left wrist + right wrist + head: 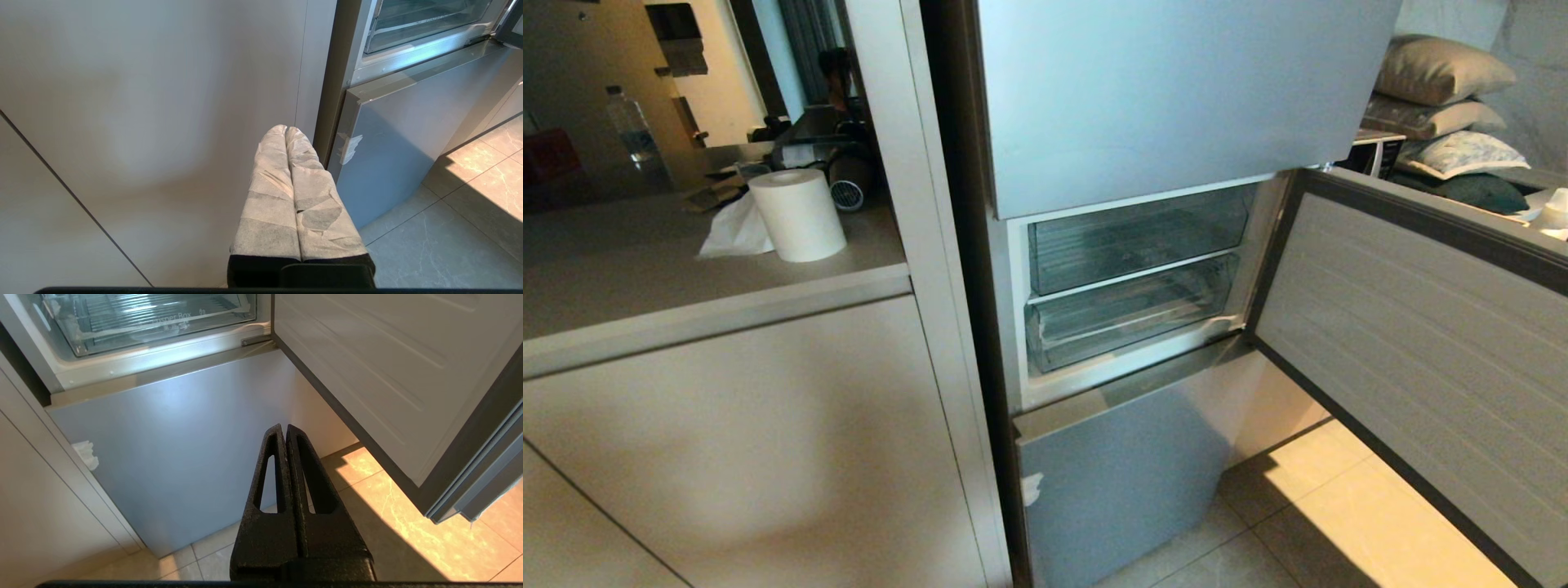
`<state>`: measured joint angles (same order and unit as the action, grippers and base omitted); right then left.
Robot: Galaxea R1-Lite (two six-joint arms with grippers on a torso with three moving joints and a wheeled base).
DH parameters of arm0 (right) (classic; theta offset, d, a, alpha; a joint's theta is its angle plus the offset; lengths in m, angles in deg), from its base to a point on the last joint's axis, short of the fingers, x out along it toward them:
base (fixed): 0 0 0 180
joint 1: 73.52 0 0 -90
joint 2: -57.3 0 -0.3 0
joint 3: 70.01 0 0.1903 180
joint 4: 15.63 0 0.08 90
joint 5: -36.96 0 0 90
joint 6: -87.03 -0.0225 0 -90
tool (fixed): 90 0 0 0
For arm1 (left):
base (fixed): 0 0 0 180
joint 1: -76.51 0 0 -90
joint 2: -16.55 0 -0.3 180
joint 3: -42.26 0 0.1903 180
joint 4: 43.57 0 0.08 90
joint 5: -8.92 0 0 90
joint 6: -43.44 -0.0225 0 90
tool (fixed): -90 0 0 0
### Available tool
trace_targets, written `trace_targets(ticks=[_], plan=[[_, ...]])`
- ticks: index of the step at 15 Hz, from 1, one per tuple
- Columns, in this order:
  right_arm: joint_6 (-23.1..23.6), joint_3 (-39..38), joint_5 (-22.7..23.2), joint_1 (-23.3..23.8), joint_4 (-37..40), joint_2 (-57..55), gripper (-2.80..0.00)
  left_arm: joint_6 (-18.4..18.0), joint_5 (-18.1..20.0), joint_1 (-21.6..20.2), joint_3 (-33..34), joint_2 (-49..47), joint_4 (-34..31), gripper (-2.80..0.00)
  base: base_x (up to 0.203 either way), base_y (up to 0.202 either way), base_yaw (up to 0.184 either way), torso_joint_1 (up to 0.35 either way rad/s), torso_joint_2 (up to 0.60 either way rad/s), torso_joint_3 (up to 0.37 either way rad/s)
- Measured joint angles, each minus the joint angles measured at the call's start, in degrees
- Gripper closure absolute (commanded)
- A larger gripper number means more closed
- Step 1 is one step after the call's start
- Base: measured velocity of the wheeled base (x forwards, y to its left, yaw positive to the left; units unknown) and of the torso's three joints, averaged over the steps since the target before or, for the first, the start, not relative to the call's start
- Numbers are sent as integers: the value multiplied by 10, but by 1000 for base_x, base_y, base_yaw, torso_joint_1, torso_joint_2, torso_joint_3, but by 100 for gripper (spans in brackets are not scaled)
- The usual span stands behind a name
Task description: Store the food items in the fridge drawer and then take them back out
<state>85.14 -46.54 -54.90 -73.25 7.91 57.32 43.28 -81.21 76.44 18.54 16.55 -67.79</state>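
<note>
The fridge's middle section stands open. Below its upper clear compartment (pixel 1135 237) sits the fridge drawer (pixel 1127 314), a clear ribbed bin pushed in; it also shows in the right wrist view (pixel 135 324) and the left wrist view (pixel 421 24). No food items are in view, and both clear bins look empty. My left gripper (pixel 286 128), wrapped in white tape, is shut on nothing and hangs low before the cabinet panel beside the fridge. My right gripper (pixel 284 428), black, is shut on nothing, low before the closed bottom fridge door. Neither gripper shows in the head view.
The open fridge door (pixel 1413 343) swings out on the right above the tiled floor (pixel 1339 523). The closed bottom door (pixel 1123 482) lies below the drawer. On the left counter (pixel 686 278) stand a paper roll (pixel 799 214) and a water bottle (pixel 633 131). Pillows (pixel 1445 73) lie far right.
</note>
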Motion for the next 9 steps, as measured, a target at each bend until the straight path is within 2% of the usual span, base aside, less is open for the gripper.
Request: trace_targets(ticks=[4, 9], plan=[[-15, 40, -23, 1, 18, -42, 0, 0, 0, 0, 0, 0, 0, 0, 0, 0, 0, 0, 0, 0], [-102, 144, -92, 4, -18, -282, 0, 0, 0, 0, 0, 0, -1, 0, 0, 0, 0, 0, 0, 0]])
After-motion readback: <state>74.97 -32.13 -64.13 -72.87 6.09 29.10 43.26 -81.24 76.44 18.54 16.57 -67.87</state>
